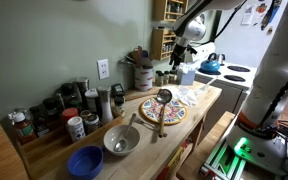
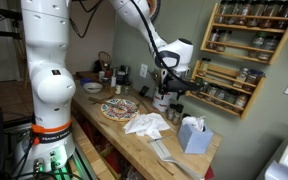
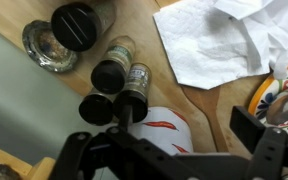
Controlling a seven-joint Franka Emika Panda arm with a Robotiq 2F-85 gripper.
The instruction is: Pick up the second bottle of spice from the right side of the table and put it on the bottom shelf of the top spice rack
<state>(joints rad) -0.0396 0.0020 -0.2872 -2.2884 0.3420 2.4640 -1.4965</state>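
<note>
**Exterior view.** Robotiq gripper [image 1: 178, 62] hangs over the far end of the butcher-block counter [image 1: 154, 140], above the spice bottles at the wall edge. The jaws are too small here to read. A painted plate [image 1: 162, 110] lies mid-counter.

**Exterior view.** The gripper hangs well above the counter's wall edge. The top spice rack [image 2: 246, 30] is on the wall, and its bottom shelf [image 2: 249, 55] is well above the gripper.

**Wrist view.** The pincer is released: jaws spread wide, nothing between them. Below it is a tight cluster of black-capped bottles beside a paper towel [image 3: 214, 40].
- The labelled spice bottle [image 3: 136, 85] is nearest the towel and touches a neighbouring bottle [image 3: 109, 75].
- A third bottle [image 3: 96, 108] stands just beside them.
- Which bottle counts as second from the right cannot be settled; the labelled one is the likeliest.

**Handling (judged).**
- The bottle is small, light and rigid.
- Its smooth wall may slip, and it is narrow enough to tip.
- Grip across the body just under the cap.
- The crowding neighbours leave little finger room.
</note>
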